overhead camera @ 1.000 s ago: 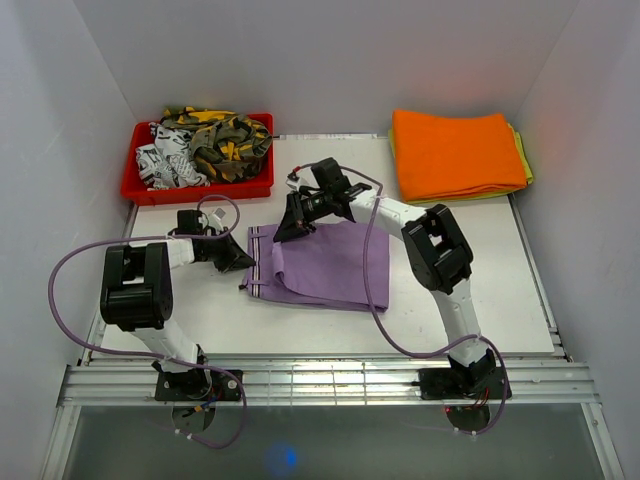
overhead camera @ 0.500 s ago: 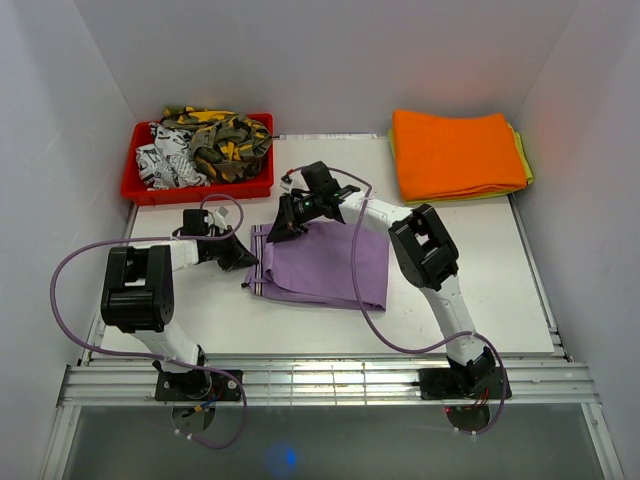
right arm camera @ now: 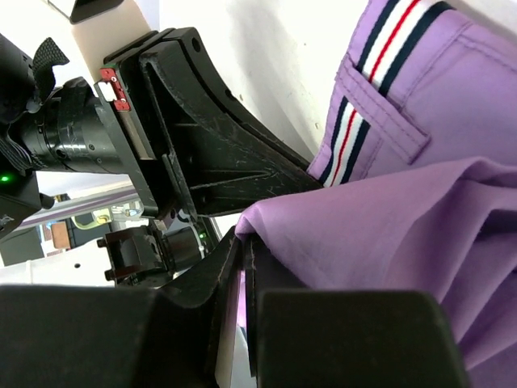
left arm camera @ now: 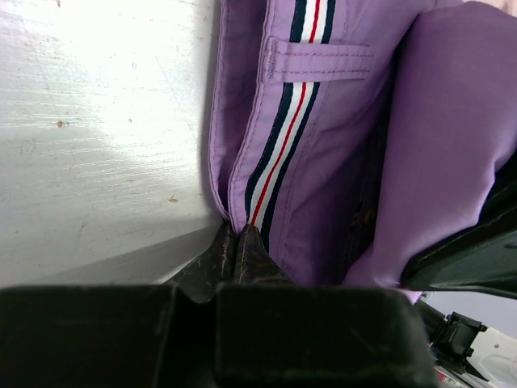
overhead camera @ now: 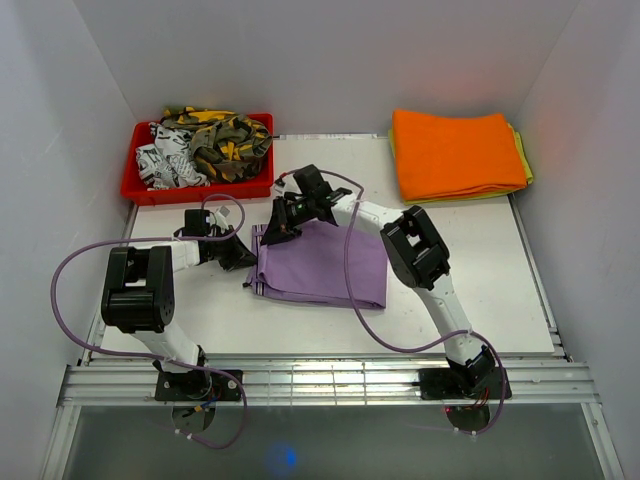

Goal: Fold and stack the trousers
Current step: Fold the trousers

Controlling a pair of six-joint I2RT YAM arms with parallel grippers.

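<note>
Trousers (overhead camera: 320, 265): lilac, soft thin fabric, folded to a rough rectangle mid-surface (overhead camera: 480, 290). Navy-white-red striped waistband (left arm camera: 283, 121) along the left edge.
Left end effector (left arm camera: 238, 236): clenched on that waistband edge.
Right end effector (right arm camera: 244, 242): clenched on a lilac fold at the far-left corner.
Far: red bin (overhead camera: 135, 188) on the left, orange cloth stack (overhead camera: 455, 150) on the right.

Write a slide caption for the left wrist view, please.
Left gripper shut on the lilac trousers at their striped waistband edge.
</note>
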